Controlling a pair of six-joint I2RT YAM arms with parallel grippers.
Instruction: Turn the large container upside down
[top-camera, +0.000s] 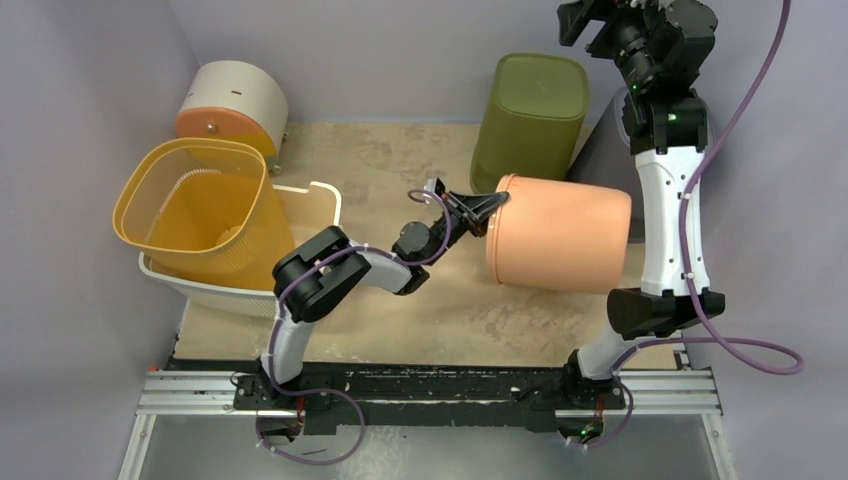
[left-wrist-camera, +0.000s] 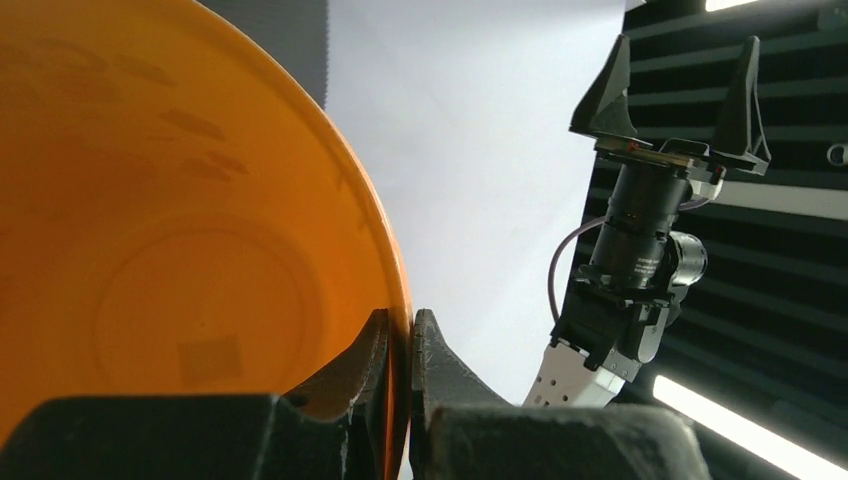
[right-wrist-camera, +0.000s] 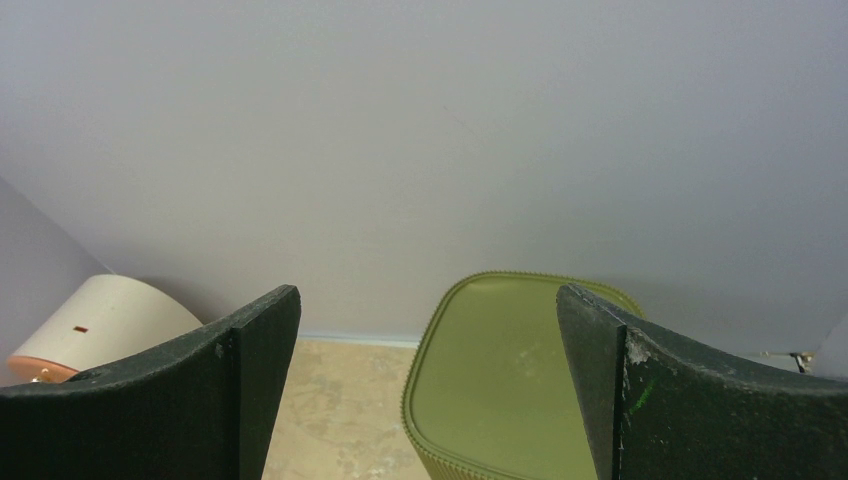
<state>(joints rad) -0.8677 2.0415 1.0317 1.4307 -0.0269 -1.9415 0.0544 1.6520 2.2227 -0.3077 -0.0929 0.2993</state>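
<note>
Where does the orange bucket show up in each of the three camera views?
Top external: the orange bucket is on its side, right of centre, its rim pinched by the left end effector.
Left wrist: its inside fills the left half, with the rim clamped at bottom centre.
Right wrist: not in it.
Shared landmark: the open right end effector, at top right overhead, framing its own view.

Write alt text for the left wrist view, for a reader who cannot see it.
The left gripper pinches the rim of the large orange container, whose interior fills the left half of the picture. At right, the right gripper stands open and empty.
</note>
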